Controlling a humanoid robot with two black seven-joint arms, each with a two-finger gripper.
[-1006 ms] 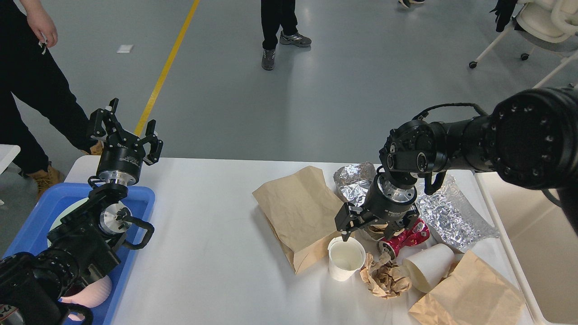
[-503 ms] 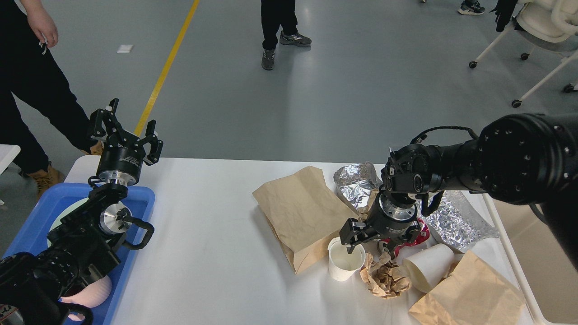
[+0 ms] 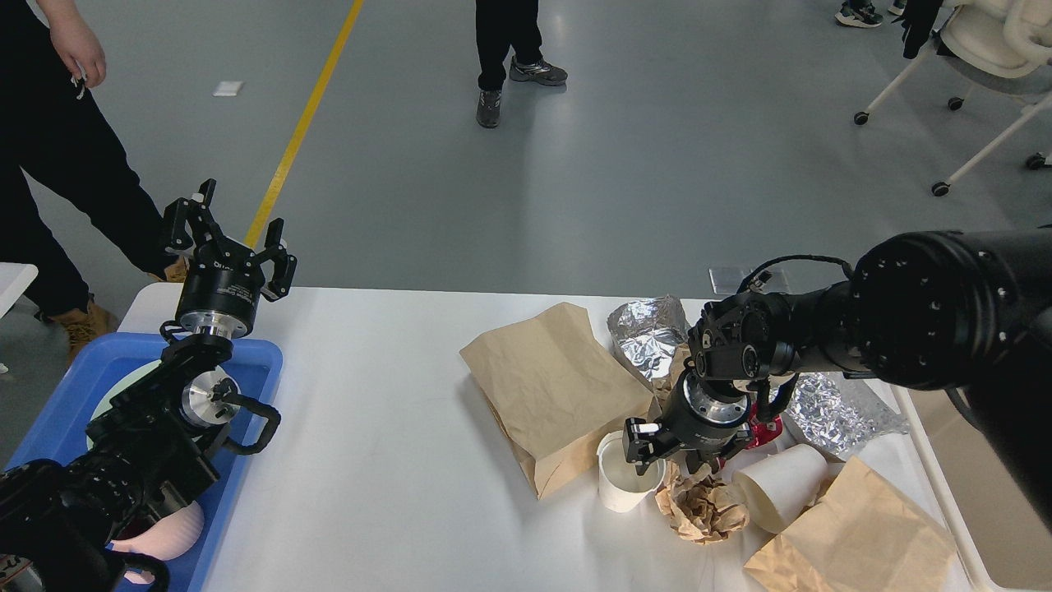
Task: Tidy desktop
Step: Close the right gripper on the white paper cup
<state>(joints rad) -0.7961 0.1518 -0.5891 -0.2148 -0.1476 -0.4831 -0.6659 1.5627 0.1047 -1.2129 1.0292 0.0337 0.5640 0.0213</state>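
The white desktop carries a heap of litter on its right half. My right gripper reaches down over an upright white paper cup. It is open, one finger dipping inside the cup's mouth and the other outside its right wall, over a crumpled brown paper wad. My left gripper is raised above the table's far left corner, open and holding nothing.
Around the cup lie a brown paper bag, crumpled foil, a foil sheet, a red can, a tipped white cup and a second bag. Blue tray left, cream bin right. People stand beyond.
My right gripper has come down and toward me, from above the can to the cup, with one finger now inside the cup's mouth. The left arm has not moved.
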